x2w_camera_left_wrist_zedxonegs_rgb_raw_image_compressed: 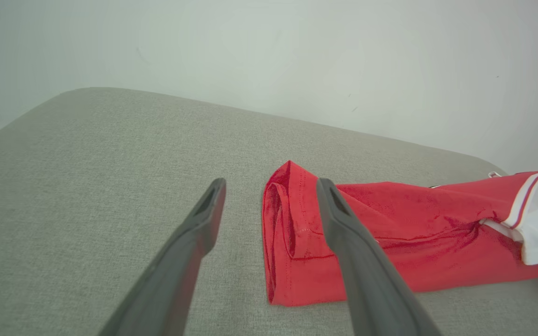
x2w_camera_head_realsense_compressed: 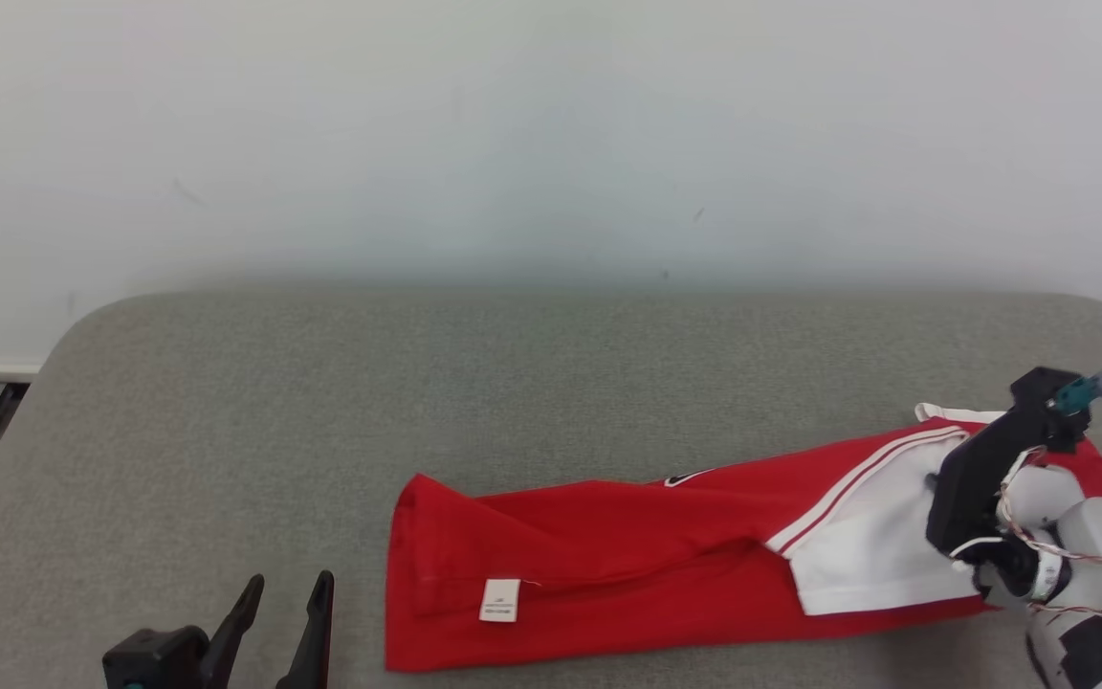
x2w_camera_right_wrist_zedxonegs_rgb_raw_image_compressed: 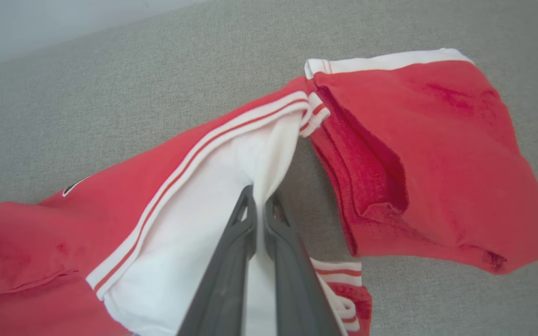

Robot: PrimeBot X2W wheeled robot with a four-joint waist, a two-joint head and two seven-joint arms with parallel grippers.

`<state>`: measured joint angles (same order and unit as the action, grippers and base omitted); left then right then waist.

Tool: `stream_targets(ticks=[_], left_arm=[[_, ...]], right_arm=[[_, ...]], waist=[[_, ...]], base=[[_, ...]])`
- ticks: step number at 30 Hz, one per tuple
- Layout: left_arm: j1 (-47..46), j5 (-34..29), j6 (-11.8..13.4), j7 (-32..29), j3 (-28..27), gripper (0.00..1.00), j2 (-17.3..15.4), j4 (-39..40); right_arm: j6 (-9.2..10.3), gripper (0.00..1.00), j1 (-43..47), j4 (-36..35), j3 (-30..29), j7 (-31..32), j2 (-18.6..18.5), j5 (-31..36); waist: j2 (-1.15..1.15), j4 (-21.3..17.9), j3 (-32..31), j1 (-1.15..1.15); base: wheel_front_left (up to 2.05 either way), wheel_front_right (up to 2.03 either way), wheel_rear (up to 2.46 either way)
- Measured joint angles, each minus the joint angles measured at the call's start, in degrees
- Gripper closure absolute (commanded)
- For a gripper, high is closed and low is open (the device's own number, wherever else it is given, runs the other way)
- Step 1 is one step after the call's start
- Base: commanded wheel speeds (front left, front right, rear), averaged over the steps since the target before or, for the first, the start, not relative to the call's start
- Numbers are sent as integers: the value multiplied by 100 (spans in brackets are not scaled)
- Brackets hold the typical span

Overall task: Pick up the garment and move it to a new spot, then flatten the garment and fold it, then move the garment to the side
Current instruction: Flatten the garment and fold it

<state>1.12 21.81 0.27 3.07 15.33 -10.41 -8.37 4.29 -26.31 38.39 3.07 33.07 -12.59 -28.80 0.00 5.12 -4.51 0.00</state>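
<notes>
Two garments point(x2w_camera_head_realsense_compressed: 628, 574) out here, both red and white, with one white label point(x2w_camera_head_realsense_compressed: 499, 600). One grey counter point(x2w_camera_head_realsense_compressed: 513, 383). Two grippers in play: left gripper point(x2w_camera_head_realsense_compressed: 289, 577), right gripper point(x2w_camera_right_wrist_zedxonegs_rgb_raw_image_compressed: 260, 193), two fingers point(x2w_camera_left_wrist_zedxonegs_rgb_raw_image_compressed: 194, 242) apiece.

Head cam sits up high, looking forward and down over the grey bench point(x2w_camera_head_realsense_compressed: 551, 383) to the wall point(x2w_camera_head_realsense_compressed: 551, 144), far enough back to get the whole shirt point(x2w_camera_head_realsense_compressed: 608, 555). Left wrist cam rides low, looking along the left hand point(x2w_camera_left_wrist_zedxonegs_rgb_raw_image_compressed: 270, 183) at the shirt's near end from close by. Right wrist cam is right on top of things, looking down the right hand point(x2w_camera_right_wrist_zedxonegs_rgb_raw_image_compressed: 261, 192) at the shirt's white part. All three share the shirt and bench.
</notes>
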Motion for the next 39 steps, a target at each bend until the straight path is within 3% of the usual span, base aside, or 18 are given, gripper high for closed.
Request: stream_targets(ticks=[10,18,29,39], left_arm=[[109,18,-21,0,80,0,89,-7],[109,18,-27,-1,161,0,90,-7],[86,15,-86,-53,292,0,140,-9],[-30,15,-87,-55,308,0,142,-36]], right_arm=[[145,100,361,-976,-348,354,-661,120],[229,100,422,-1469,-427,783,-693,160],[234,100,253,-1650,226,1401,0,159],[234,100,-174,-1503,909,1764,855,169]], waist=[[0,-260,-210,-1],[0,-269,-234,-1],[0,-86,-171,0],[0,188,-83,0]], base=[[0,0,0],[0,0,0],[0,0,0],[0,0,0]])
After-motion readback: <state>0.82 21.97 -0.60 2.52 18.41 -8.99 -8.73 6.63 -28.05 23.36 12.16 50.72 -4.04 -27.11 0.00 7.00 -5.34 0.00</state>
